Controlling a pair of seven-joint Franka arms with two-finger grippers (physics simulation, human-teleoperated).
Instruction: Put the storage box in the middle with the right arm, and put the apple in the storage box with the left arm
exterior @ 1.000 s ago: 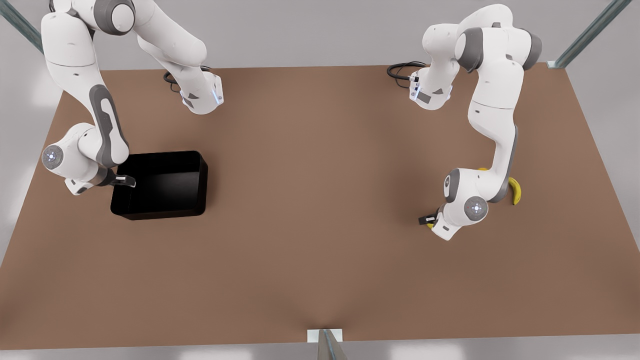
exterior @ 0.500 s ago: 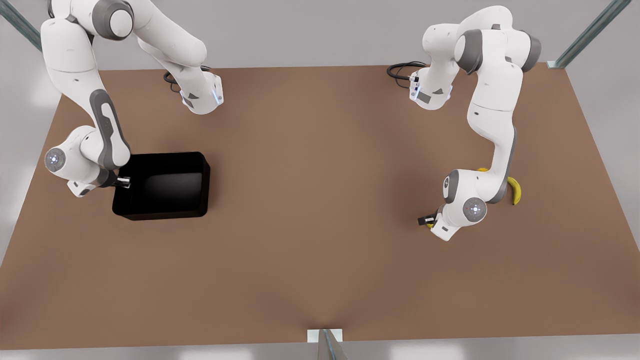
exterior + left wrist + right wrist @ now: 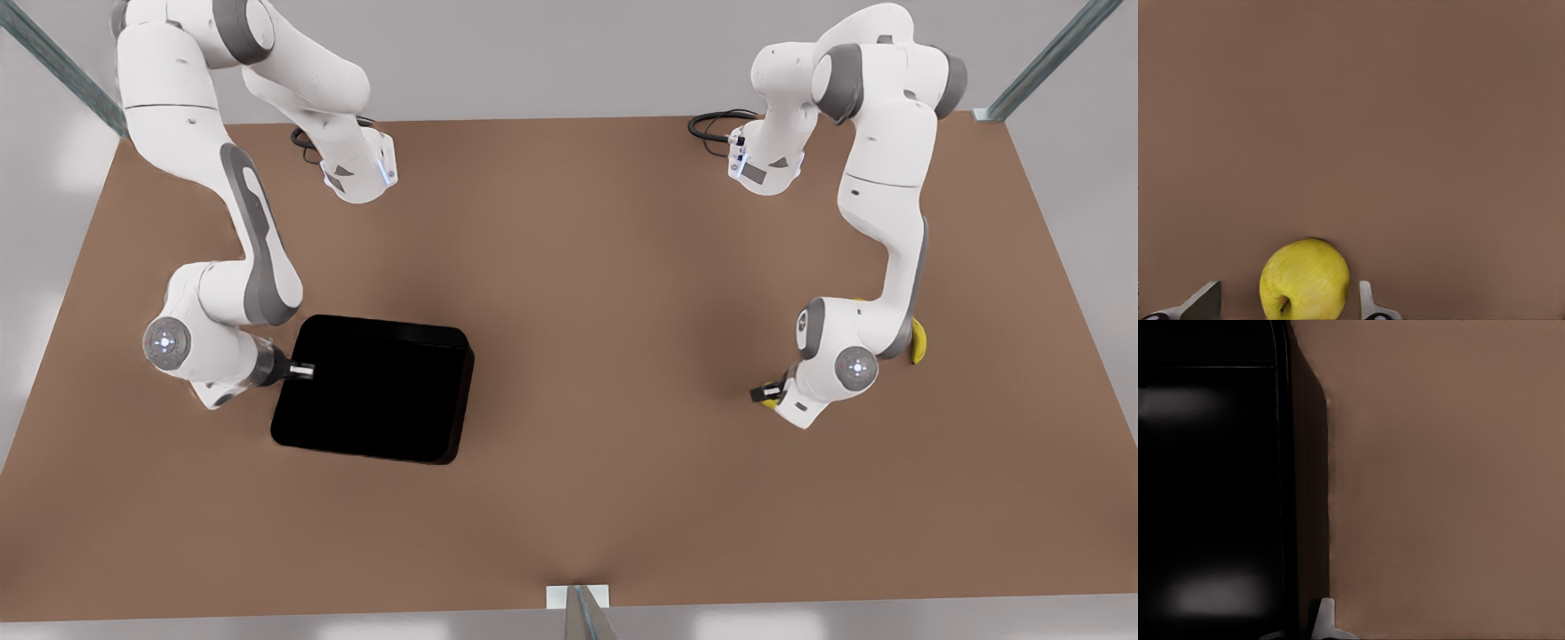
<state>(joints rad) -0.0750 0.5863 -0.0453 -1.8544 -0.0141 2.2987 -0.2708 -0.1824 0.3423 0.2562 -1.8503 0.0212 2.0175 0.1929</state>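
While right hand [image 3: 302,371] on storage box [image 3: 373,391]

storage box [image 3: 373,388] held above worktop [image 3: 587,293], toward front view's left. apple [image 3: 1305,279] and banana [image 3: 917,341] near front view's right, well apart from box.
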